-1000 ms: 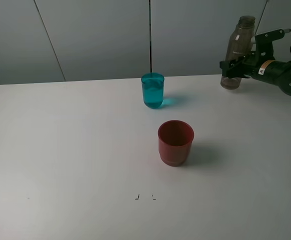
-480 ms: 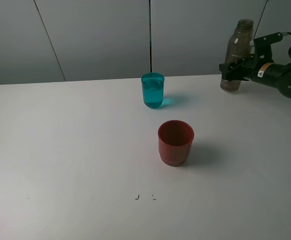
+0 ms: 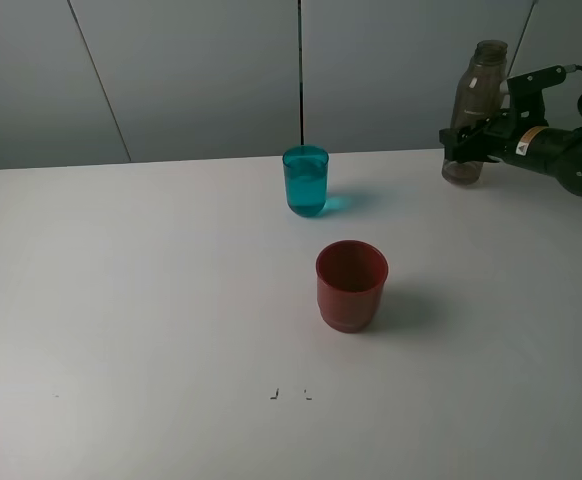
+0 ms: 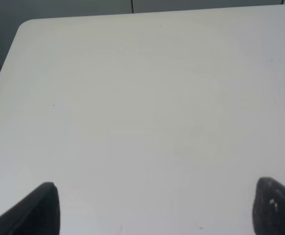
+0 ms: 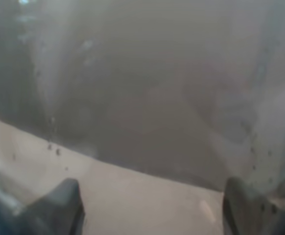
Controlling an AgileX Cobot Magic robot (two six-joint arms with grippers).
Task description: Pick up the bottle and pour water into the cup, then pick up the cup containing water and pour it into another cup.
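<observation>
Grey panels (image 3: 191, 70) back the white table (image 3: 121, 300). Beyond the red cup (image 3: 351, 285) stands the teal cup (image 3: 305, 180); further right, right jaws clamp the bottle (image 3: 479, 85); left jaws gape empty.

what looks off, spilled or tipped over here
Nothing stands out. The teal cup and red cup stand upright, no puddle shows on the table, and the right pincer grips the bottle at the far right.

one bottle (image 3: 480, 84), one teal cup (image 3: 305, 181), one red cup (image 3: 351, 286)
</observation>
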